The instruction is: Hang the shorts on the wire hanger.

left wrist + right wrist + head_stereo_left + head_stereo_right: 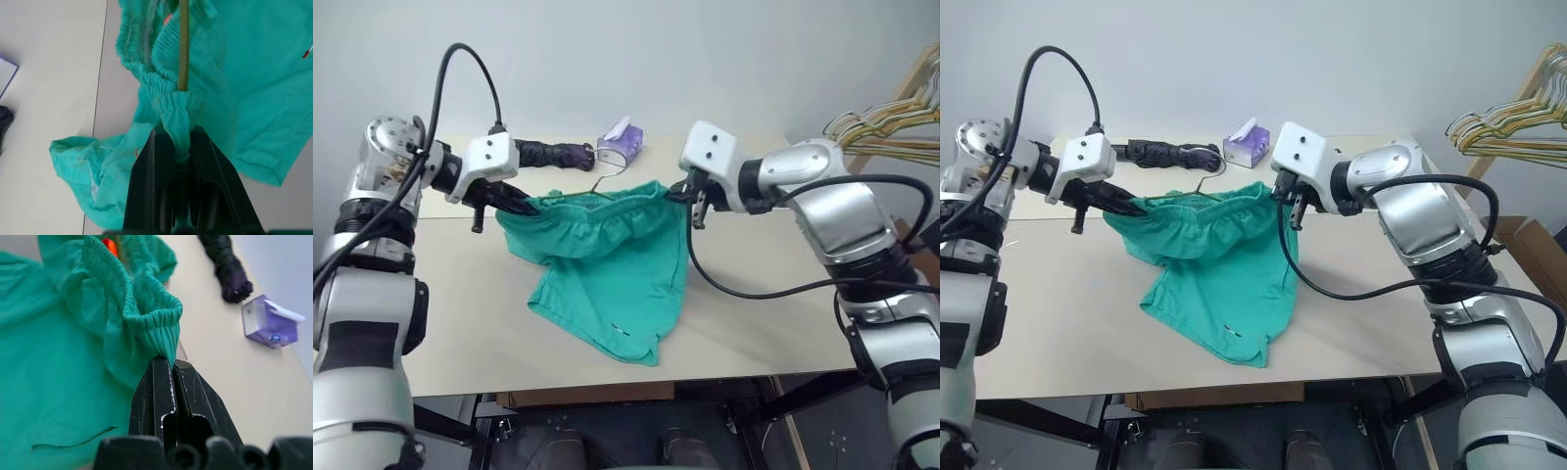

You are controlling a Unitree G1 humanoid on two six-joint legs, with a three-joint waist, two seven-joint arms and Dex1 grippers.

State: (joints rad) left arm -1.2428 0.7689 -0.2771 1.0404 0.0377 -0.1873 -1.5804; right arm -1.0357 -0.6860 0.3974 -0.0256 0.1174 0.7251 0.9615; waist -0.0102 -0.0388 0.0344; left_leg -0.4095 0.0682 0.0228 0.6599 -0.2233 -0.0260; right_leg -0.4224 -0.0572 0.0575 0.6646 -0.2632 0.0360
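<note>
Two hands hold the shorts (607,264) up over the tabletop (773,313), one at each end of the gathered waistband. The left hand (527,205) has its fingers pressed together on the left end of the waistband; in the left wrist view the bunched elastic sits pinched between the black fingers (146,166). The right hand (683,196) pinches the right end of the waistband in the same way, its fingers (156,391) closed tight on a fold of the elastic.

The waistband stretches between the two hands and hangs above the tabletop, while the legs of the shorts droop toward the near side and lie on the surface. A small orange tag (110,246) shows inside the waistband.

The wire hanger (183,44) is seen as a thin olive rod that runs into the gathered fabric just beside the left hand. Its hook (603,182) rises above the middle of the waistband on the far side.

On the far part of the tabletop lie a dark folded umbrella (553,154) and, to its right, a purple tissue box (622,142). At the far right a bunch of coloured hangers (891,132) hangs on a wooden rack.
</note>
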